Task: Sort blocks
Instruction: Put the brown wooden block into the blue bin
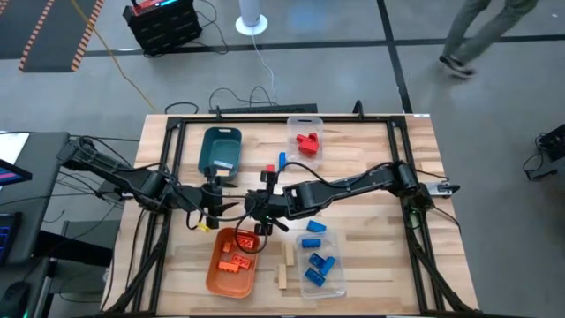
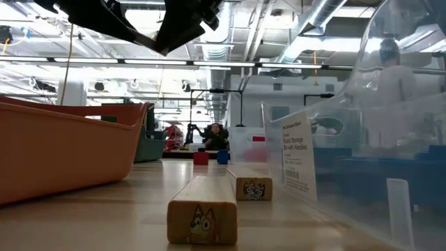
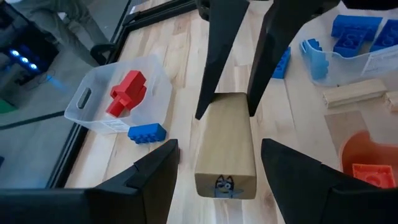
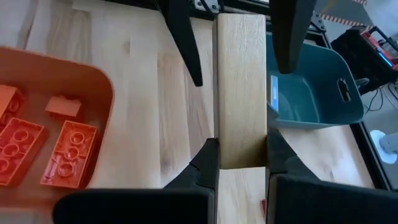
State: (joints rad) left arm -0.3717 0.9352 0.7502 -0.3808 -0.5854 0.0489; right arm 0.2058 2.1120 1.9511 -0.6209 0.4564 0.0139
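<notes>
A light-wood block (image 3: 224, 143) hangs in the air over the table's middle, between my two grippers. My right gripper (image 4: 242, 149) is shut on the end toward the table's right. My left gripper (image 3: 219, 148) is open. Its fingers (image 4: 186, 43) stand on either side of the block's other end, which bears a cartoon face (image 3: 225, 185), and I see no touch. In the high view the grippers meet just beyond the orange tray (image 1: 231, 262). Two more wood blocks (image 2: 202, 209) lie flat on the table. My right gripper pinches the block's two long sides (image 4: 241, 140) between its two fingers, at the end toward the table's right. The fingers come from the table's right, slanting down, and lie along the block. The block is lifted clear of the table and sticks out toward my left gripper.
The orange tray holds several orange bricks. A teal tray (image 1: 221, 148) stands at the far left. One clear bin (image 1: 305, 140) holds red bricks and another (image 1: 320, 261) holds blue ones. A loose blue brick (image 3: 147, 133) lies by the red bin. A person walks beyond the table.
</notes>
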